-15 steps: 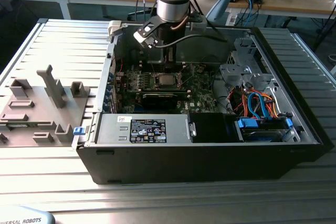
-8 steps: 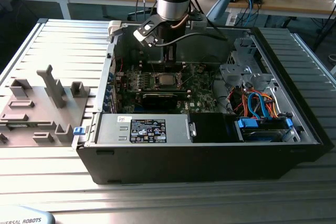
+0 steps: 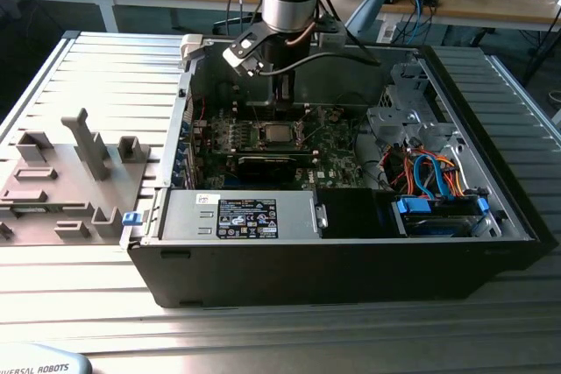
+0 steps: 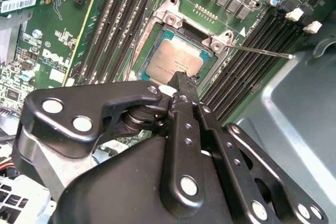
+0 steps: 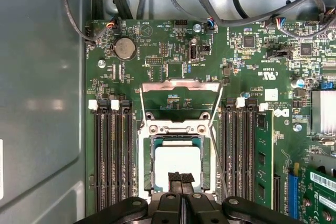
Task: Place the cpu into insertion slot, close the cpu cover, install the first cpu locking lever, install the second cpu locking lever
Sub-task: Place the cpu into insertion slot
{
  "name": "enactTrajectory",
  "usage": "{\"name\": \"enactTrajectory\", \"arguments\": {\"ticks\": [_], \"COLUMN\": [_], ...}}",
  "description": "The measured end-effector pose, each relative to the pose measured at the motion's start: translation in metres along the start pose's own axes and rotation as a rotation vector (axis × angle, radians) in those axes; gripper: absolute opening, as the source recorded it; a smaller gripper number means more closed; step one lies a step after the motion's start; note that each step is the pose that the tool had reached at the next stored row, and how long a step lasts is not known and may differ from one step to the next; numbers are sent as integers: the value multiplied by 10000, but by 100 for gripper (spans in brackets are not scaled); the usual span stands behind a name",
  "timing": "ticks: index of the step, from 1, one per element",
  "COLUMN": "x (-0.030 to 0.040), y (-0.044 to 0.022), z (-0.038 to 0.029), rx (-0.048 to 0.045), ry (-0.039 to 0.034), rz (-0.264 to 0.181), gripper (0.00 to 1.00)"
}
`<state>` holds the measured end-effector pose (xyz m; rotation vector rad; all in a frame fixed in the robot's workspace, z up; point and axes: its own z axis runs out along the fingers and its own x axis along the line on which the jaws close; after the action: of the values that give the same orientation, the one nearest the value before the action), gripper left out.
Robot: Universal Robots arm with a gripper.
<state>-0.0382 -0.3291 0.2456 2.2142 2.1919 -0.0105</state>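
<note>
The computer case lay open on top, leaving room straight down. Memory slots crowded both flanks of the cpu, and a thin locking lever jutted out sideways. The pincer, fingers together, hung over the chip's edge. Cables and a drive cage blocked the exterior view's right.

The chip has a dull silver-grey top, ringed by a silvery metal frame on a green circuit board with black memory slots. The claw is glossy black; the computer case is black, its cables blue and orange, and the ribbed bench pale grey.
</note>
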Motion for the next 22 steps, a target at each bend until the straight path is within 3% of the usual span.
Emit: {"name": "enactTrajectory", "arguments": {"ticks": [22], "x": [-2], "y": [1], "z": [-76], "rx": [0], "ry": [1], "rz": [0], "gripper": [11]}}
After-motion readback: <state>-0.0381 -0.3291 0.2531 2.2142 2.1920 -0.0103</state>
